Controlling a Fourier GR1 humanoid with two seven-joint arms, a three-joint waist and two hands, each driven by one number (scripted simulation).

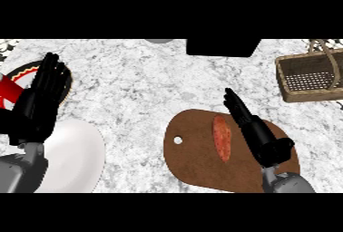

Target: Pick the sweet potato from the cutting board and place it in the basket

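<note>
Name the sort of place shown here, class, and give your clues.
Probably a kitchen counter: a marbled worktop holds a wooden cutting board with a sweet potato, a wicker basket and a white plate.

The counter is showing a mottled white and grey marble pattern. The cutting board is looking reddish brown, with 1 pale hole near its edge, and the sweet potato on it is glowing orange-red. The basket is showing tan woven wicker. Both hands, left and right, are appearing black above grey forearms. A plain white plate is sitting by a plate patterned in red, white and black.
</note>
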